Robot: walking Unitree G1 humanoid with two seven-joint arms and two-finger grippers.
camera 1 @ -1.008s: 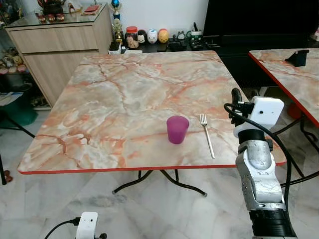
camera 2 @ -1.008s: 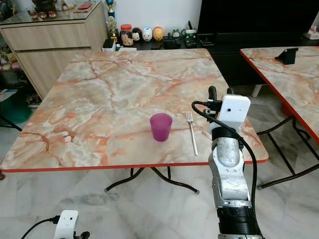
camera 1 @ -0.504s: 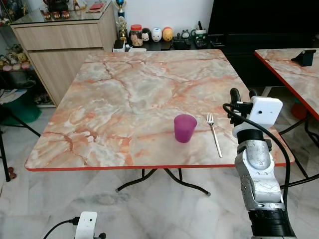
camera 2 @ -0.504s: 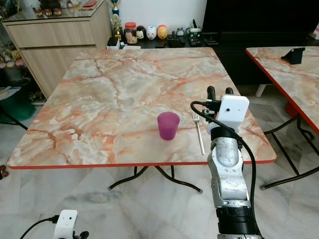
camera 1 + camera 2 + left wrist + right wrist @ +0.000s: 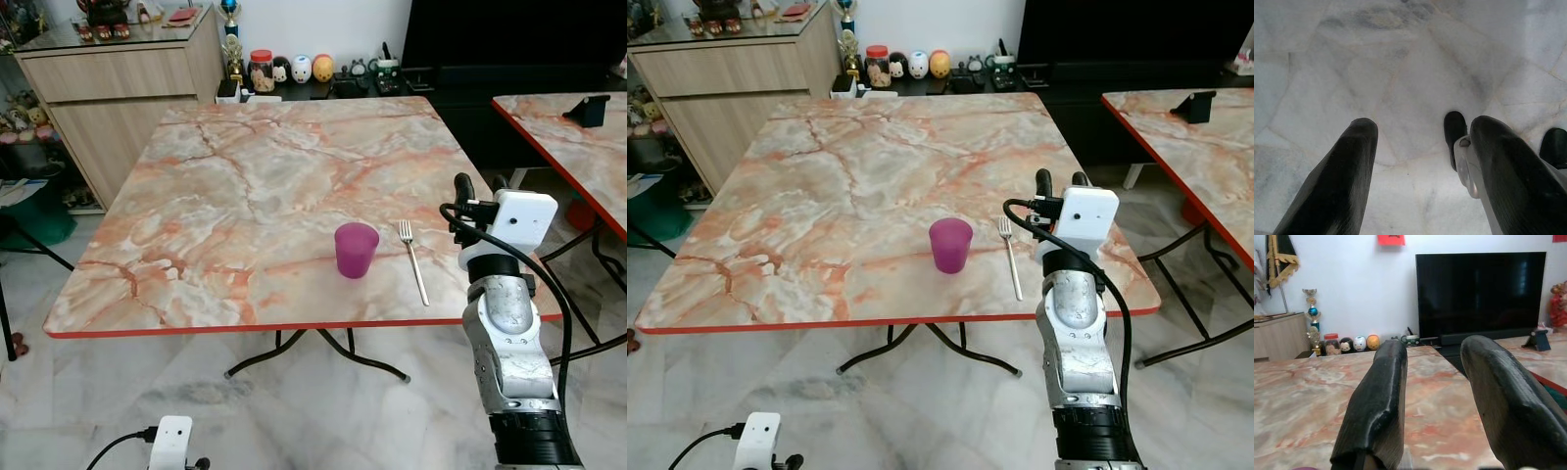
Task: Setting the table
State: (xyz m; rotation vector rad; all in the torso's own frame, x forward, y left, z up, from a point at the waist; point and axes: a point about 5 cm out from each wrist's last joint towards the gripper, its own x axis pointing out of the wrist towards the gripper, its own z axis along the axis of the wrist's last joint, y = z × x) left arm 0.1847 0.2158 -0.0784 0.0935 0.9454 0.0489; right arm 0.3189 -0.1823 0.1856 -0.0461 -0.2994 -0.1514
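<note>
Marble tabletop [image 5: 245, 186] carries a purple cup [image 5: 355, 250] just beside a fork [image 5: 413, 262] near its front edge. Right claw [image 5: 1432, 396] hovers released by the fork; left claw [image 5: 1420, 176] hangs released. Next, likely another setting piece.

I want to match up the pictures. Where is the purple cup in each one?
Left eye view: purple cup near the table's front edge, just left of the fork.
Right eye view: same spot, left of the fork.
Left wrist view: floor, no cup.
Right wrist view: table top, no clear cup.
Shared landmark: the marble table.
</note>
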